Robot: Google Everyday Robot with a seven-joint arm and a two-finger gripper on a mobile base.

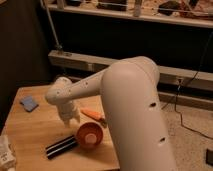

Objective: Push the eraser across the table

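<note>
The eraser (61, 146), a long flat black block with pale stripes, lies on the wooden table (30, 127) near its front edge, its right end touching or just beside the red bowl (89, 135). My gripper (70, 119) points down at the end of the white arm, above the table's middle, a little behind the eraser and left of the bowl. It is apart from the eraser and holds nothing that I can see.
An orange carrot-like stick (92, 114) lies behind the bowl. A small blue pad (29, 103) sits at the table's back left. A white object (5, 152) is at the front left edge. The bulky arm link (135, 115) hides the table's right side.
</note>
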